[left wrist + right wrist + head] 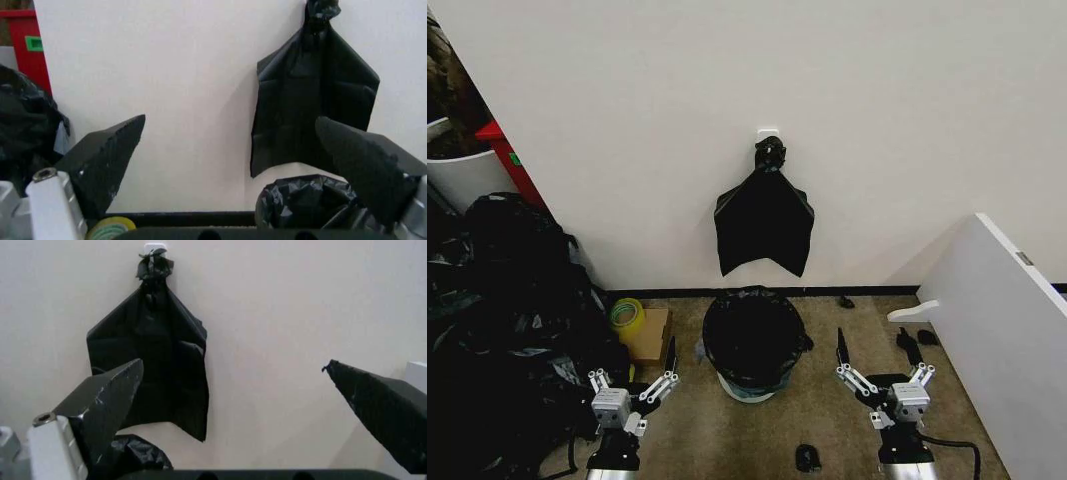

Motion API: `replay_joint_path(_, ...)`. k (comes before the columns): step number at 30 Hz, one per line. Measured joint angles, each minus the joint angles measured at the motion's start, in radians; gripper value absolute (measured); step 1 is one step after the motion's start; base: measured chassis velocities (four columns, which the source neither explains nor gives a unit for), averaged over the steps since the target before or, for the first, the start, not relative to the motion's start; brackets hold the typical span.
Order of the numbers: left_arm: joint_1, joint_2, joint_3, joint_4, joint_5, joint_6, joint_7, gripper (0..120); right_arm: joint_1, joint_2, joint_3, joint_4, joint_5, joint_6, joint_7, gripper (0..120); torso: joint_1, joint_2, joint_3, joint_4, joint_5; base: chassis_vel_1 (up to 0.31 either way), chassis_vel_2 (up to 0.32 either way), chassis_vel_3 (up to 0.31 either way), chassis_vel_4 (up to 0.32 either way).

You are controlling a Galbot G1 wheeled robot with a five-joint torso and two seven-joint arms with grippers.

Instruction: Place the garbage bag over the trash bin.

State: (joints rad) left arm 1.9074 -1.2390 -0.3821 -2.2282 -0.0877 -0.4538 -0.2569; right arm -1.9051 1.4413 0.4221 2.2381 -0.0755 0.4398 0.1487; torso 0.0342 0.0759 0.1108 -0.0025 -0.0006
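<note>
Low at the near edge of the head view, left gripper [635,368] jaws spread wide, nothing between them, touching nothing; arm comes up from below, gripper pointing forward toward the wall. Right gripper [877,352] mirrors it on the other side, fingers equally apart and empty, arm also rising from the bottom edge. Between the two, slightly farther forward on the floor, stands the trash bin [749,388], cream-white base showing, with the garbage bag [752,335] already draped over its rim and lining the mouth, crinkled black plastic. Both grippers near the bin, not touching it. On the wall above, flat black bundle [764,222] hangs knotted from a white hook [767,132]. Heap of black bags [502,330] left; tape roll [626,314] on a cardboard box [651,336] beside it. White panel [1002,340] right.
</note>
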Motion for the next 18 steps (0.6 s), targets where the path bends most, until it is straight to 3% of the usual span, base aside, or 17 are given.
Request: replay_joint_path(18,0.000,0.000,0.000,0.001,-0.001,0.001,-0.001,100,0.000,0.000,0.000,0.000,0.001,-0.001,0.001,100,0.000,0.000,0.000,0.0000,0.0000,0.000,0.000,0.000,0.000)
